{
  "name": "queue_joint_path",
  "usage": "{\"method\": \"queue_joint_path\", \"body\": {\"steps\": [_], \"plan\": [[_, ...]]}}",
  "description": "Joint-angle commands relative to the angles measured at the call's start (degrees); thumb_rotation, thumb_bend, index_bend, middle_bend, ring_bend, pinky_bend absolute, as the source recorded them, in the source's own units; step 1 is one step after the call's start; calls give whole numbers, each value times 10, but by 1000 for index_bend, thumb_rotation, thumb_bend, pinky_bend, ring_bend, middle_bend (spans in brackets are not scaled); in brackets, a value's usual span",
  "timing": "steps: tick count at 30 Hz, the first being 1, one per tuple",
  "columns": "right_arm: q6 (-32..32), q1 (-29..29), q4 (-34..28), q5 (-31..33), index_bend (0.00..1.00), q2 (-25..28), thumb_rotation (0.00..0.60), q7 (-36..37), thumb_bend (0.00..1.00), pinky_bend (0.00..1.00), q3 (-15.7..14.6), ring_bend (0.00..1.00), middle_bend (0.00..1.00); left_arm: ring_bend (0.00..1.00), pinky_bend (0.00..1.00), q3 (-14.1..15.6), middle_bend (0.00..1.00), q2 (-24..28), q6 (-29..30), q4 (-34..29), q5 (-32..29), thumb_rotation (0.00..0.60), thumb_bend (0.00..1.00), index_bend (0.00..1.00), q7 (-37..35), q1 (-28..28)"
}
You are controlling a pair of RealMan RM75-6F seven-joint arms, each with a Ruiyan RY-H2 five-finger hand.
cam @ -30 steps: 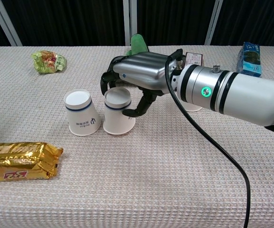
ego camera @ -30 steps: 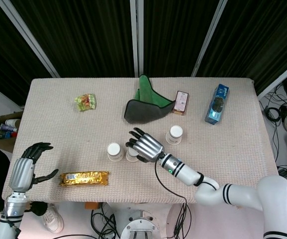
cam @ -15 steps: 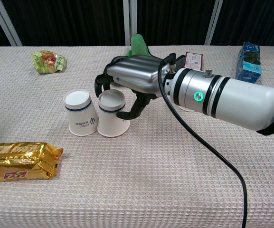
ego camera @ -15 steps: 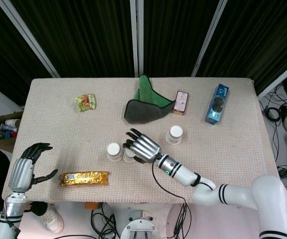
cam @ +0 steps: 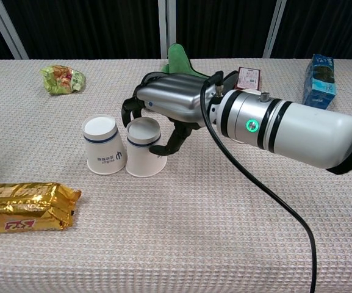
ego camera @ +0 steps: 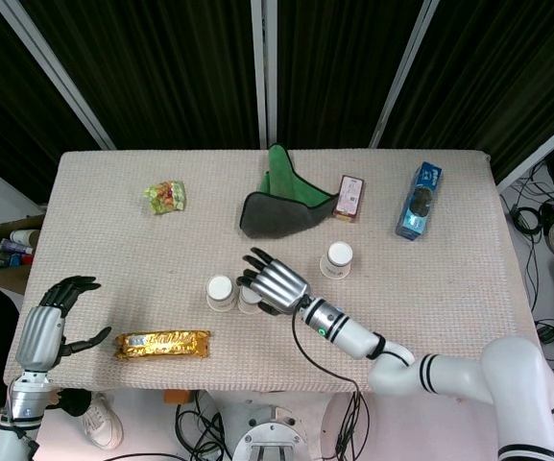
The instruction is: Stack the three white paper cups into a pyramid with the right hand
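Note:
Three white paper cups stand upside down on the table. The left cup and the middle cup stand side by side, almost touching. My right hand reaches over the middle cup and grips it, thumb on its right side and fingers curled behind it. The third cup stands apart to the right; in the chest view my forearm hides it. My left hand hovers off the table's front left corner, fingers apart and holding nothing.
A gold snack bar lies near the front left. A green snack bag, a grey-green cloth, a brown box and a blue carton lie along the back.
My right hand has slid the middle cup leftward until it stands right beside the left cup. The left hand has not moved.

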Motion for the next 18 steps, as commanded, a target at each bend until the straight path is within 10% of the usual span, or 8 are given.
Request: {"method": "queue_joint_path", "body": {"steps": [1,18], "plan": [[-1,1,2,1,400,-1,600,1,350,112,0,102,380,173,209,0,234,0,0,0,0,600,153,279,-1,0],[1,1,-7,3,188,6,600,-2,342,53,-8,49,236,173,209,-2,234,-3,-1,3,-2,600,153,278,-3,1]]}}
